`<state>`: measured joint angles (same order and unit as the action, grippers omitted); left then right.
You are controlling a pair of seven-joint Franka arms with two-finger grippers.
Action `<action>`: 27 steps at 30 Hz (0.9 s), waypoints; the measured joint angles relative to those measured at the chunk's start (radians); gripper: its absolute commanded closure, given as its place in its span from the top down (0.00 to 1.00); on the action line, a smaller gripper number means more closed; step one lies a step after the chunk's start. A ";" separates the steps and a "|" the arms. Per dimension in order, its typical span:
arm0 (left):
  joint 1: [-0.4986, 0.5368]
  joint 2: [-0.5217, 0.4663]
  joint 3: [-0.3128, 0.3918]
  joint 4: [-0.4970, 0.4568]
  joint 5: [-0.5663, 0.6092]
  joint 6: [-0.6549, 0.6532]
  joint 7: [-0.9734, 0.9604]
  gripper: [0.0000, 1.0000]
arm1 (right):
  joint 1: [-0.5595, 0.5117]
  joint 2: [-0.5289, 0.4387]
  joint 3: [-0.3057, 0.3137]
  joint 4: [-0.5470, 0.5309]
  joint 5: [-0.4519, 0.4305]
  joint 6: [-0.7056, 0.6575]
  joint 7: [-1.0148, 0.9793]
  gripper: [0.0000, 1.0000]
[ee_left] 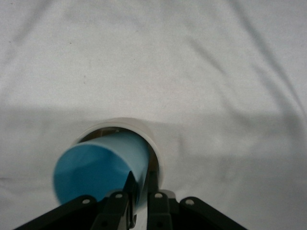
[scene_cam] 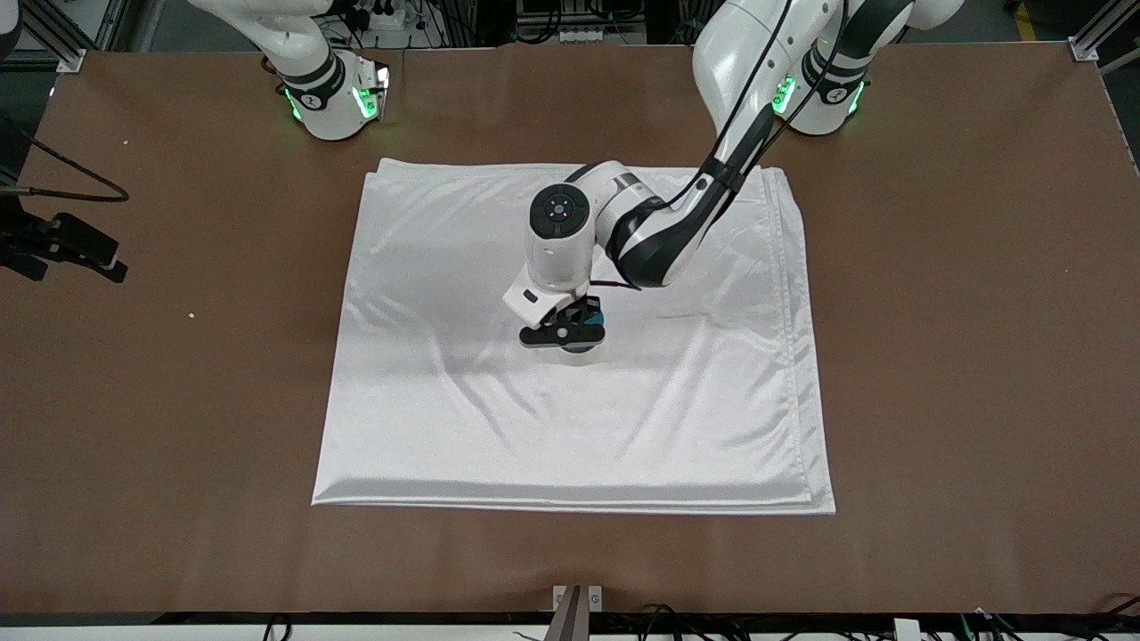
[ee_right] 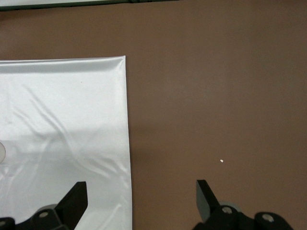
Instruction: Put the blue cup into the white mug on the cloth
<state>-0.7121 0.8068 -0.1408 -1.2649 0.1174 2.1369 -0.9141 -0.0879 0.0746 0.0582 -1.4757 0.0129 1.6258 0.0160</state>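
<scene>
Light-blue cup [ee_left: 98, 167], cream-white mug [ee_left: 154, 143], shiny white cloth [scene_cam: 445, 427], brown table [scene_cam: 962, 356]

Brown table [scene_cam: 962, 356] bears two tiny pale specks [scene_cam: 191, 315], perhaps crumbs, toward the right arm's end

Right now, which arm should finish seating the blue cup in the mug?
Left. The left gripper pinches the blue cup by its rim, tilted inside the white mug on the cloth. The right gripper waits open high above the cloth's edge.

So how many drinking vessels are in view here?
2. The blue cup sits tilted in the white mug, mid-cloth, under the left gripper. Most of the mug is hidden by the cup.
</scene>
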 measured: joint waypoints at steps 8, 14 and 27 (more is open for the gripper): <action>0.000 0.000 0.000 0.007 -0.009 0.000 0.000 0.69 | -0.056 0.000 0.060 0.000 0.000 0.001 0.000 1.00; 0.002 -0.008 0.002 0.018 -0.009 -0.001 -0.002 1.00 | -0.062 0.000 0.065 0.000 0.000 0.001 0.000 1.00; 0.047 -0.126 0.015 0.019 -0.009 -0.220 -0.006 1.00 | -0.062 -0.009 0.066 -0.019 -0.002 -0.018 -0.002 1.00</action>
<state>-0.6649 0.6810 -0.1262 -1.2461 0.1082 1.9168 -0.9199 -0.1504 0.0659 0.1238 -1.4943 0.0110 1.6078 0.0140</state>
